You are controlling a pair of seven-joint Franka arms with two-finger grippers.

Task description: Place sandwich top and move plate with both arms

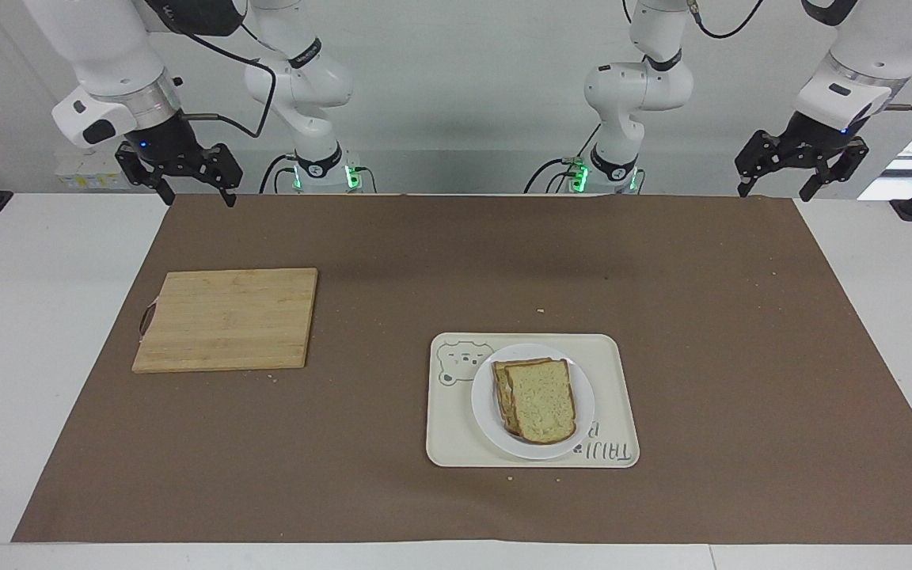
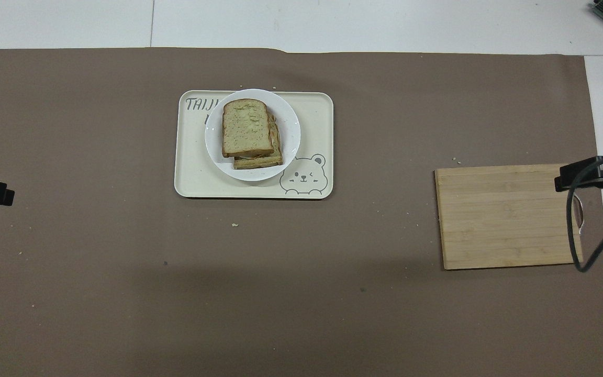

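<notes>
The sandwich top (image 1: 539,400) (image 2: 246,127), a plain slice with brown crust, lies on a stack of bread on the white plate (image 1: 484,405) (image 2: 288,137). What lies under the top slice is hidden. The plate sits on a cream tray. My left gripper (image 1: 777,188) hangs open and holds nothing, raised over the mat's corner at the left arm's end, by the robots. My right gripper (image 1: 199,198) hangs open and holds nothing over the mat's corner at the right arm's end. Both are well apart from the plate.
The cream tray (image 1: 448,431) (image 2: 191,170) with a bear drawing lies on the brown mat. A wooden cutting board (image 1: 226,319) (image 2: 505,217) lies bare toward the right arm's end. Crumbs dot the mat. A black cable (image 2: 573,230) hangs over the board's edge.
</notes>
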